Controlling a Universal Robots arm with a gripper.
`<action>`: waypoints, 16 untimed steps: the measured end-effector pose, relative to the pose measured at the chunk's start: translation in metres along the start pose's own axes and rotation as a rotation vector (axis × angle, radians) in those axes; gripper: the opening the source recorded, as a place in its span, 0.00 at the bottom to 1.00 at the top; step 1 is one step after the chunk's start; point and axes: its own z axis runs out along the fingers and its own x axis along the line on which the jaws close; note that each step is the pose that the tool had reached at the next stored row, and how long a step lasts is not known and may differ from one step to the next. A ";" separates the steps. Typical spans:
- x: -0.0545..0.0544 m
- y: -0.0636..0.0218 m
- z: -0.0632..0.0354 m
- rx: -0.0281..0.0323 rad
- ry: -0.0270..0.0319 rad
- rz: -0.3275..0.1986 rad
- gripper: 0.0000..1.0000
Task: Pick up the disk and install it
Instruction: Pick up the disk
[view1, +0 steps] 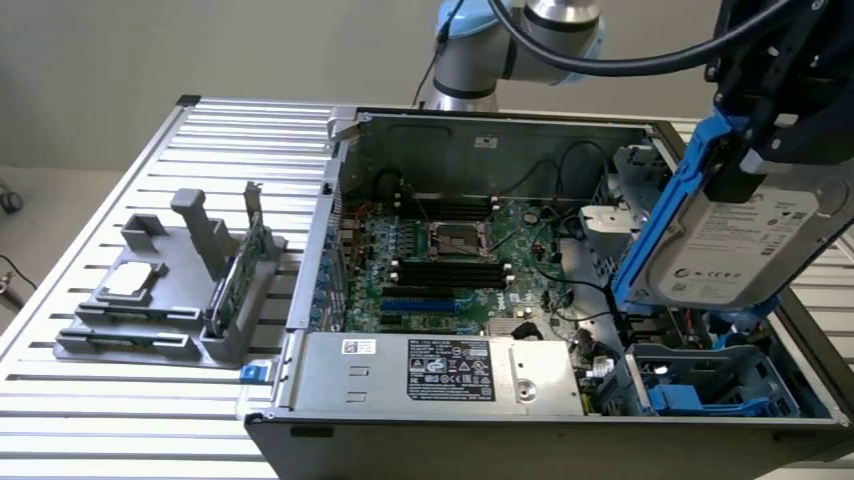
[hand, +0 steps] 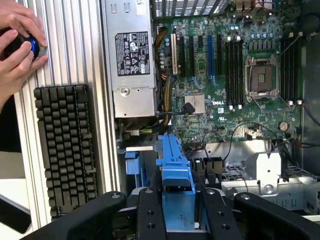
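On the slatted table an open computer case lies on its side. The arm reaches in from behind, its wrist over the case's end at the exterior view's right. The gripper is clamped on the disk, which hangs steeply tilted above the drive bay. Seen from the wrist, the black fingers flank the blue carrier edge, and a keyboard and a person's hands are beside the case. The disk is silver-grey with a white label and a bright blue frame.
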 end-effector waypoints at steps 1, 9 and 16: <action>0.003 -0.0025 -0.0004 0.0000 0.0000 0.000 0.33; 0.021 -0.0271 0.0051 0.0000 0.0001 0.000 0.33; 0.027 -0.0355 0.0172 0.0000 -0.0010 -0.013 0.33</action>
